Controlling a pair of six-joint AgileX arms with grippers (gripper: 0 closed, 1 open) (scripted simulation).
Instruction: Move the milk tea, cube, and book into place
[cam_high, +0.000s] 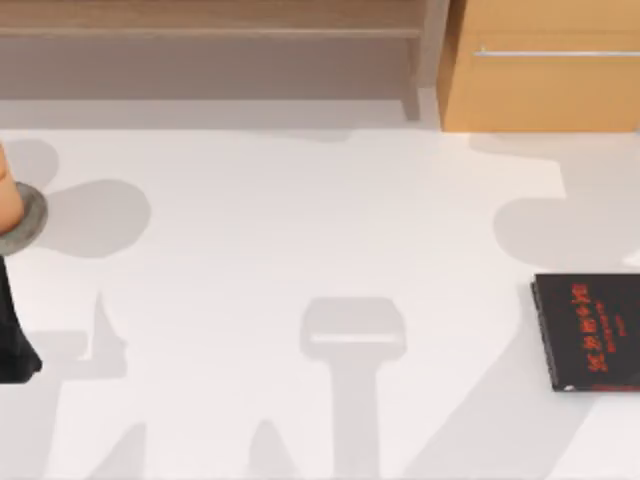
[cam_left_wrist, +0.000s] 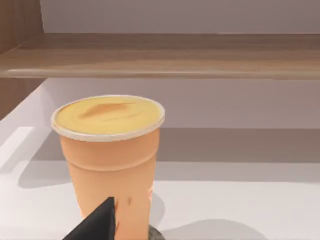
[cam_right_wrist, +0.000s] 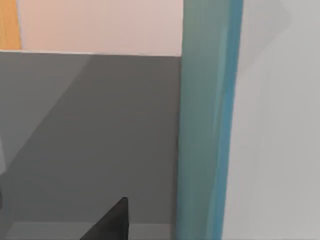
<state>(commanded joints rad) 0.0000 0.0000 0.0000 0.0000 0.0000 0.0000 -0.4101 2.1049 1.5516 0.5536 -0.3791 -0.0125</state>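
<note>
The milk tea (cam_left_wrist: 112, 160) is a peach-orange cup with a yellow-orange lid, standing upright on a flat grey disc (cam_high: 28, 222) at the table's far left edge. A sliver of the milk tea (cam_high: 5, 195) shows from above. My left gripper (cam_left_wrist: 100, 225) sits low and close in front of the cup, and its dark arm (cam_high: 15, 340) reaches in at the left edge. The book (cam_right_wrist: 207, 125) shows as a teal-blue band close in front of my right gripper (cam_right_wrist: 112, 222). The cube is out of view.
A thin black book with red lettering (cam_high: 590, 330) lies flat at the table's right edge. A wooden shelf (cam_high: 210, 30) runs along the back, with an orange cabinet (cam_high: 545, 70) at the back right. Arm shadows fall across the white table (cam_high: 320, 230).
</note>
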